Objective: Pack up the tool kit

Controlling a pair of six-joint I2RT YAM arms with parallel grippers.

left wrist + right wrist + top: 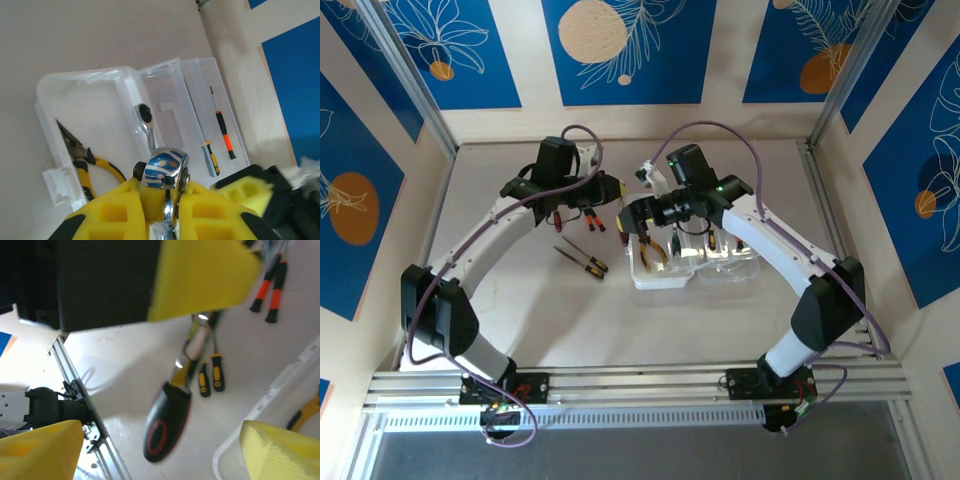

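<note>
Left wrist cam gives the best look at the tool kit case (pixel 95 97). It lies open on the counter (pixel 75 35), clear plastic, both halves flat. The yellow-handled pliers (pixel 87 162) sit in the left half, with their handle ends hidden behind the gripper's pads. A small chrome piece with a black head (pixel 145 117) lies in a moulded slot near the middle. Two slim screwdrivers lie in the far half, a red-and-black one (pixel 223 131) and a yellow-and-black one (pixel 211 157). From the top camera the case sits right of centre between the two arms, though the clear half is hard to make out there.

The left gripper (pixel 167 205) has its jaws clamped tight on the black-and-red-handled driver (pixel 162 427). Its shiny chrome head pokes up between the yellow pads in the left wrist view. In the right wrist view the chrome shank runs down to the fat handle, which is blurry. I think it's a ratchet type, but I wouldn't swear on it. It hangs off the case's corner, over bare counter.

The right gripper (pixel 160 450) has its jaws spread wide, with one yellow pad on each side of that handle. Neither pad touches it, and the gripper holds nothing.

Loose on the counter past the handle are two yellow-and-black screwdrivers (pixel 210 377) side by side. Two red-handled screwdrivers (pixel 267 295) lie further out, their shafts cut off at the frame edge.
</note>
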